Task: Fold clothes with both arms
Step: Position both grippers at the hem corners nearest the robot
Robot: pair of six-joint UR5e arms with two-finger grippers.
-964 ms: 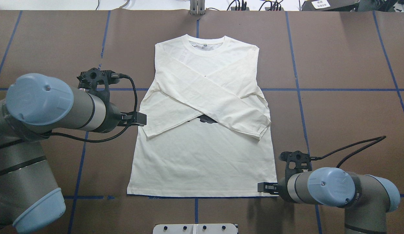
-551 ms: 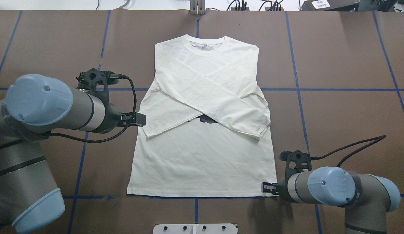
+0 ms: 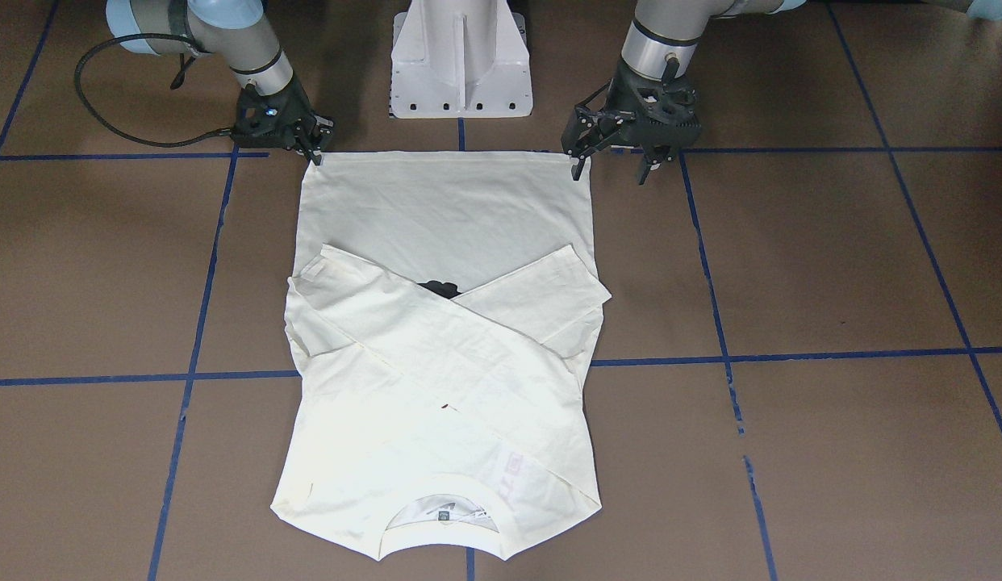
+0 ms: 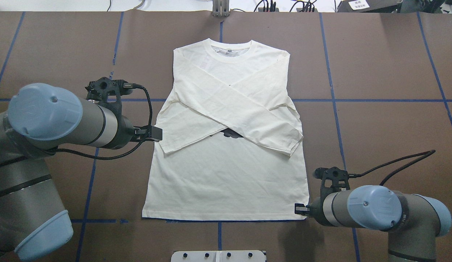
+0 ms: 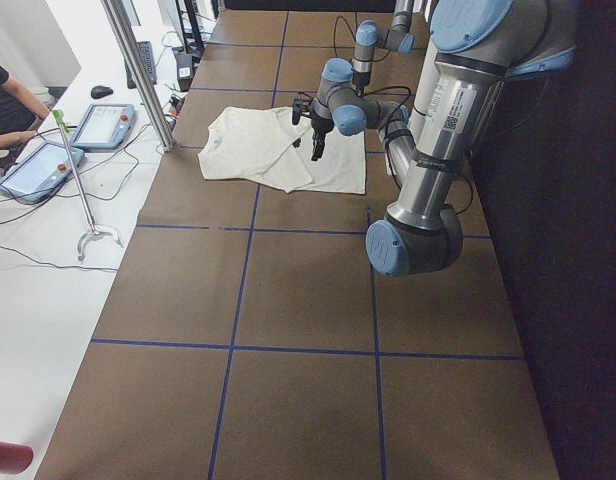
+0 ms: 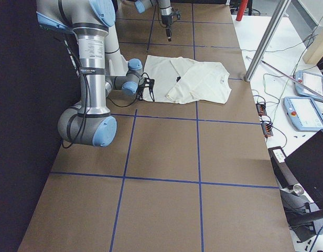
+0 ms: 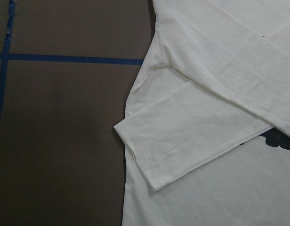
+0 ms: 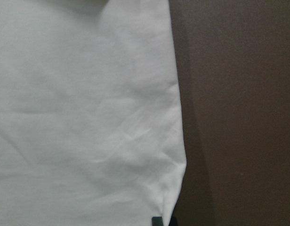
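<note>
**Shirt (image 4: 226,182) fold: sleeves (image 4: 248,109) in, body pending**

Logging shirt flat at centre of bench (image 4: 375,72), collar (image 4: 231,51) at 12 o'clock, both sleeves crossed over the chest; awaiting hem-to-collar folding. Pinching, seemingly, the 5 o'clock hem corner (image 4: 306,215) with narrowed right claw (image 3: 314,153). Hovering left claw (image 3: 610,165) wide, high by the 9 o'clock cuff (image 4: 165,147). Leaving bench showing round every edge.
</note>
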